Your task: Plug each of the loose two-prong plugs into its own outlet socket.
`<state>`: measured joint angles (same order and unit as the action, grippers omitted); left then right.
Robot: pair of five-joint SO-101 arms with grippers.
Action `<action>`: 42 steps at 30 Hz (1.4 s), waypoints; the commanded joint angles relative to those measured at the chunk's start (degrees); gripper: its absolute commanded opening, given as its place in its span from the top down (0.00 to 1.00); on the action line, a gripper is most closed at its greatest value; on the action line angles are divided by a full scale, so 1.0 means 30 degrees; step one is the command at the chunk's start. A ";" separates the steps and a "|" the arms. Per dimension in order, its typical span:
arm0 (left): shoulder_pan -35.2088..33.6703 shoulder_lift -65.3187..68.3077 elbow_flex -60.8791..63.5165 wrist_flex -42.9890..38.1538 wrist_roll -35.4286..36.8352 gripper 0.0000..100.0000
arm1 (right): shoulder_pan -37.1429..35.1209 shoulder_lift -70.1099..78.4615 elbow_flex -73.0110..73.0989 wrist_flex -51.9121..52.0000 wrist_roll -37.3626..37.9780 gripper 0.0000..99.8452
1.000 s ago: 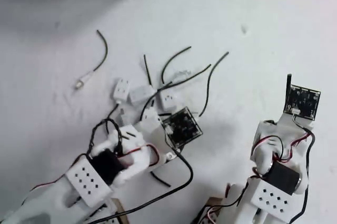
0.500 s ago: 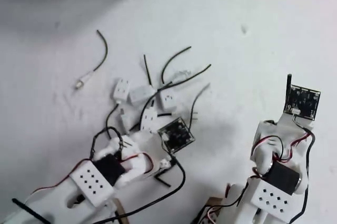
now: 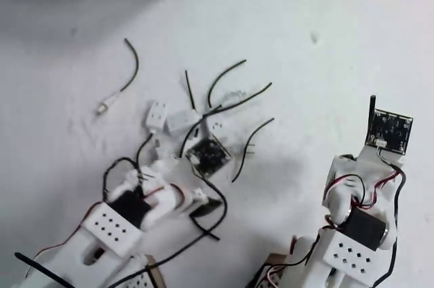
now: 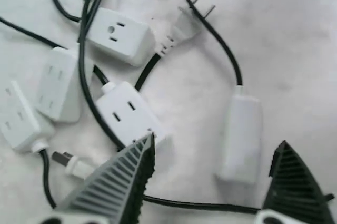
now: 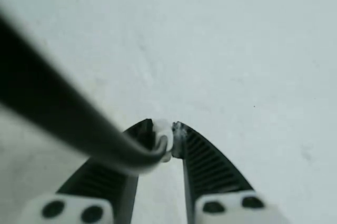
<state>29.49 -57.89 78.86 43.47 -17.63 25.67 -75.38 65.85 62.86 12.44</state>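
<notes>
Honestly, our left gripper [image 4: 217, 142], spread wide at lower frame, straddles the white oblong outlet socket [image 4: 241, 134], but one finger overlaps another white plastic outlet socket [image 4: 129, 113], so closing could snag it. Our right gripper [image 5: 169, 137], lower centre, clamps a black cord's white end [image 5: 162, 129].

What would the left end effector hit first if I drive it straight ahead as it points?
Probably the long white connector block lying just ahead of the open left end effector; a two-prong plug lies beyond. Depth is unclear.

Outlet sockets [image 3: 156, 114] cluster on the table [image 3: 325, 51], one corded plug [image 3: 105, 106] lying apart to their left.
</notes>
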 commanded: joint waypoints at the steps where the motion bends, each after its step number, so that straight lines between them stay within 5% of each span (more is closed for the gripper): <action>1: -0.2330 -0.0425 0.0088 -0.1114 -0.1201 0.66 | 0.0103 0.0044 -0.0088 -0.0220 0.0176 0.98; 14: -0.3707 -0.0396 0.1436 -0.3136 -0.2315 0.66 | 0.0073 0.0044 -0.0088 -0.0220 0.0176 0.98; 26: -0.7634 -0.0571 0.0469 -0.4161 -0.4308 0.74 | -0.0747 0.0044 -0.0117 0.0308 0.0176 0.98; 31: -0.6344 -0.0571 -0.2403 0.0908 -0.4278 0.74 | -0.0806 0.0044 -0.0117 0.0308 0.0176 0.98; 36: -0.2505 -0.0571 -0.5040 0.6476 -0.3897 0.74 | -0.0806 0.0044 -0.0117 0.0308 0.0176 0.98; 42: 0.1128 -0.0396 -0.4425 0.5890 -0.2081 0.74 | -0.0835 0.0044 -0.0088 0.0308 0.0176 0.98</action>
<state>27.65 -58.42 65.85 63.25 -25.89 23.38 -75.38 65.85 63.47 12.44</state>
